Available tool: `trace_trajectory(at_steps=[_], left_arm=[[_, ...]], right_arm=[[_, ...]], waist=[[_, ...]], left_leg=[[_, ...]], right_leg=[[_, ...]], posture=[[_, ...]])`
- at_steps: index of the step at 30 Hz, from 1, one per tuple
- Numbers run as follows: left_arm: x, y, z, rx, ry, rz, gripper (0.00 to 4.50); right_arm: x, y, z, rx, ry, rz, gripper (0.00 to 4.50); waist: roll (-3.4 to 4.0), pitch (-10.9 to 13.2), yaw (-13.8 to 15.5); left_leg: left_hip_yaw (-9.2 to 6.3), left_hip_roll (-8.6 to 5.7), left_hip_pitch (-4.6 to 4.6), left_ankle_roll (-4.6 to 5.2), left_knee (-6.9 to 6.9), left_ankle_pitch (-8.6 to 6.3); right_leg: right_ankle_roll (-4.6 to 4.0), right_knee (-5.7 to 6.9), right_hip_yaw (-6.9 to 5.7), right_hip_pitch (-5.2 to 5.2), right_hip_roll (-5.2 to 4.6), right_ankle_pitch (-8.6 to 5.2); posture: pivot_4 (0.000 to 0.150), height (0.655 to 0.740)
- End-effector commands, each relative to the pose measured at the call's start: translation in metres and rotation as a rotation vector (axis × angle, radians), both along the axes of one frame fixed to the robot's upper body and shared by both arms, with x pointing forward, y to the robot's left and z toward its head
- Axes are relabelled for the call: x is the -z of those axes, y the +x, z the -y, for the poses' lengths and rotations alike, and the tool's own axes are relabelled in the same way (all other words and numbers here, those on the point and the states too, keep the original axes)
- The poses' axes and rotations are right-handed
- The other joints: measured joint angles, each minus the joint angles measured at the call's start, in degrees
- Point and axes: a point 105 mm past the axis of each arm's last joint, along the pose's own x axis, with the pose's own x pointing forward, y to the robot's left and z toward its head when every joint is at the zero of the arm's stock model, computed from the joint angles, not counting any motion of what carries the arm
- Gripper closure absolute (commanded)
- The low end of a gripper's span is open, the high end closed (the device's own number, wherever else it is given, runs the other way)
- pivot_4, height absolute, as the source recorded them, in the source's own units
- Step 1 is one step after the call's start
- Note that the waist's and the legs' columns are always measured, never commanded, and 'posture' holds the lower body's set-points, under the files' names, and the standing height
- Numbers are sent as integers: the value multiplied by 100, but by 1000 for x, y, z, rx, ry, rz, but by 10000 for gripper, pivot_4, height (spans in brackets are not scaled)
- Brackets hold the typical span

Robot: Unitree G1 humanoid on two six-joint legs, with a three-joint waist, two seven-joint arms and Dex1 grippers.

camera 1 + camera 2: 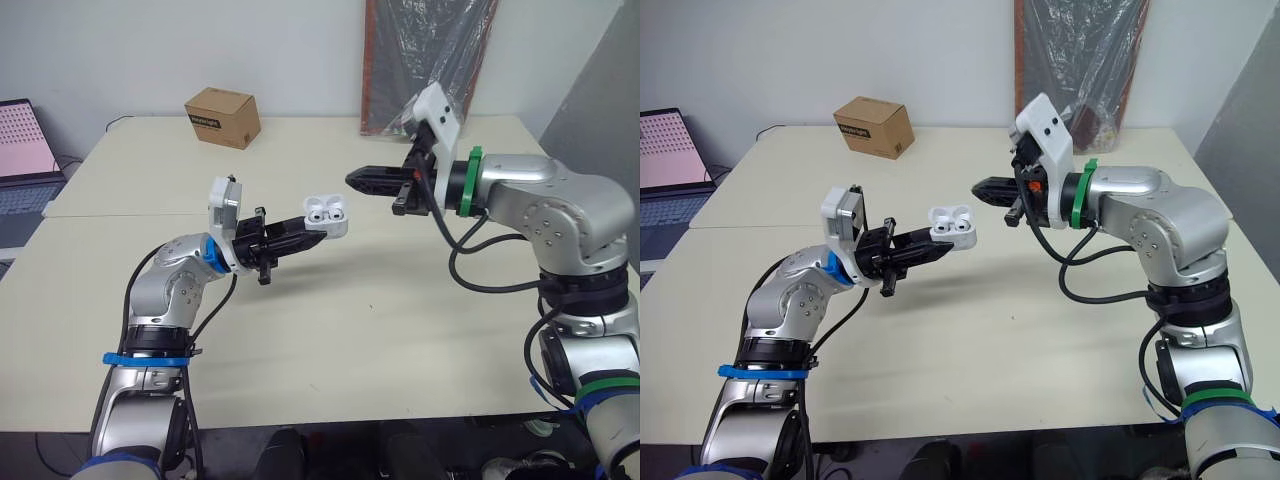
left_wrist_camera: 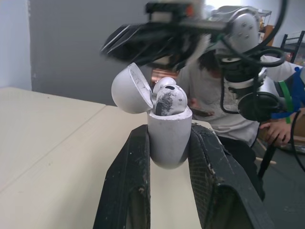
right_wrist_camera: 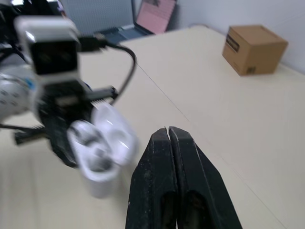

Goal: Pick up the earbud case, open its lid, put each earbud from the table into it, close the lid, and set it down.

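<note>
White earbud case (image 1: 327, 214) up in the air over the middle of the tabletop (image 1: 350, 340), a little left of centre, clear of the surface. Clamped upright by its lower body between the two black fingers (image 2: 127, 186) of the left hand (image 1: 318, 230), one finger on each side. Lid (image 2: 131, 88) swung open and tipped back at its hinge. Two white earbuds (image 2: 170, 98) seated side by side inside, rounded tops showing above the rim.

Right hand (image 1: 351, 178) just to the right of the case and slightly higher, pointing left toward it, near but not touching. Fingers pressed together, tip to tip, with nothing between them.

Brown cardboard box (image 1: 222, 116) on the far left part of the tabletop, well apart from both hands. Open laptop (image 1: 25, 150) with a pink screen at the far left edge of the scene. Dark panel in clear wrap (image 1: 425, 50) leaning against the wall behind the far right of the tabletop. Person in a light shirt (image 2: 209, 95) seen in the left wrist view beyond the case, partly hidden by the right arm.
</note>
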Motion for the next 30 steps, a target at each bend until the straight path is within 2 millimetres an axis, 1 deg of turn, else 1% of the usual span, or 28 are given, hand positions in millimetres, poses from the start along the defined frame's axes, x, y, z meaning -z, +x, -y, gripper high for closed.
trace_trajectory(at_steps=[1,5,8,16,20,25,30], left_arm=[[-9,-12,5,67,7,46,37771],[-8,-14,7,81,17,40,37771],[-6,-13,7,77,32,25,37771],[-5,-8,6,45,24,13,37771],[-6,-6,6,39,12,13,37771],[-6,-2,4,19,-2,1,37771],[-9,0,4,10,-25,0,37771]], right_arm=[[-11,3,-4,-26,-12,80,44718],[-5,2,-9,-64,-24,72,44718],[-5,-7,-16,-117,-25,76,44718],[0,-31,-24,-219,-60,67,44718],[3,-37,-25,-234,-76,62,44718],[0,-43,-24,-245,-74,58,44718],[3,-44,-23,-238,-87,56,44718]], waist=[[0,0,4],[0,0,6],[0,0,6],[0,0,9],[0,0,11],[0,0,11],[0,0,11]], left_leg=[[0,0,0,0,0,0],[0,0,0,0,-2,0],[-1,1,2,0,-2,0],[-2,1,1,0,-1,0],[-2,0,2,0,-1,0],[-2,1,2,0,-1,0],[-2,0,2,0,-1,0]], right_leg=[[-5,0,0,0,0,3],[-15,0,0,0,-1,9],[-15,1,-1,-1,0,9],[-15,1,-2,-1,-1,9],[-15,1,-1,0,-1,9],[-15,2,-1,0,0,9],[-14,1,-1,0,-1,8]], posture=[[1500,7400],[1500,7400],[1500,7400],[1500,7400],[1500,7400],[1500,7400],[1500,7400]])
